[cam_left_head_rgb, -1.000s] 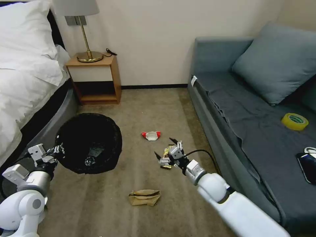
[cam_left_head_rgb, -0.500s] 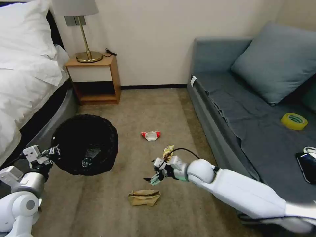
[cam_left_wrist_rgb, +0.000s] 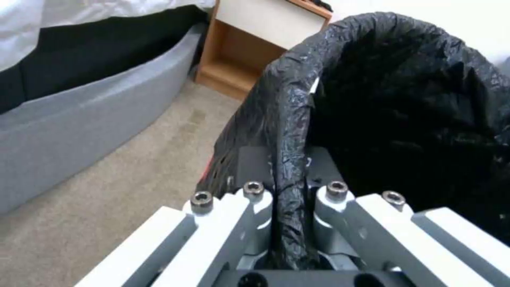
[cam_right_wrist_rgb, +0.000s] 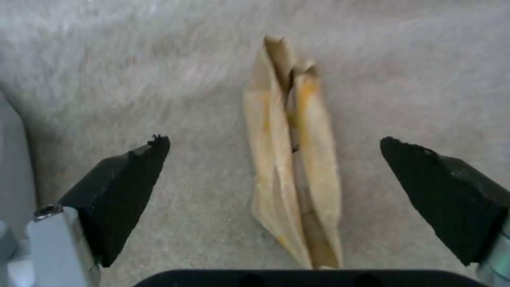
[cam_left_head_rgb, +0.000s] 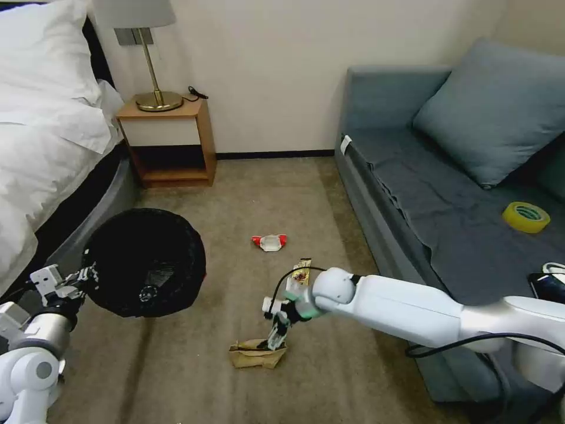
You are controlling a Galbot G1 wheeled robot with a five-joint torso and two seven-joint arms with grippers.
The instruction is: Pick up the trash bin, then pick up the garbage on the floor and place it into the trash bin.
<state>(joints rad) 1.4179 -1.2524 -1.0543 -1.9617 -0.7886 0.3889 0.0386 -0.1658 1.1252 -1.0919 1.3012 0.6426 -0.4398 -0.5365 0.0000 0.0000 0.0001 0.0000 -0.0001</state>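
The trash bin point(cam_left_head_rgb: 144, 262), lined with a crinkly black bag, hangs above the carpet at the left, tilted toward the room. My left gripper point(cam_left_head_rgb: 82, 277) is shut on its rim point(cam_left_wrist_rgb: 289, 119), one finger on each side of the bag. A crumpled brown paper bag point(cam_left_head_rgb: 258, 353) lies flat on the carpet. My right gripper point(cam_left_head_rgb: 275, 338) points down just above it, open, with the paper bag point(cam_right_wrist_rgb: 292, 159) lying lengthwise between the two black fingertips point(cam_right_wrist_rgb: 133, 175). A brown-gold snack wrapper point(cam_left_head_rgb: 302, 272) and a white packet with red ends point(cam_left_head_rgb: 270, 241) lie farther back on the carpet.
A bed with white bedding point(cam_left_head_rgb: 41, 135) runs along the left. A wooden nightstand point(cam_left_head_rgb: 168, 138) with a lamp stands at the back wall. A grey sofa point(cam_left_head_rgb: 447, 194) fills the right, with a yellow tape roll point(cam_left_head_rgb: 526, 217) and a black phone point(cam_left_head_rgb: 547, 288) on it.
My right arm has swung from the snack wrapper toward me and turned its open gripper down over the paper bag. The bin has drifted slightly left and lower.
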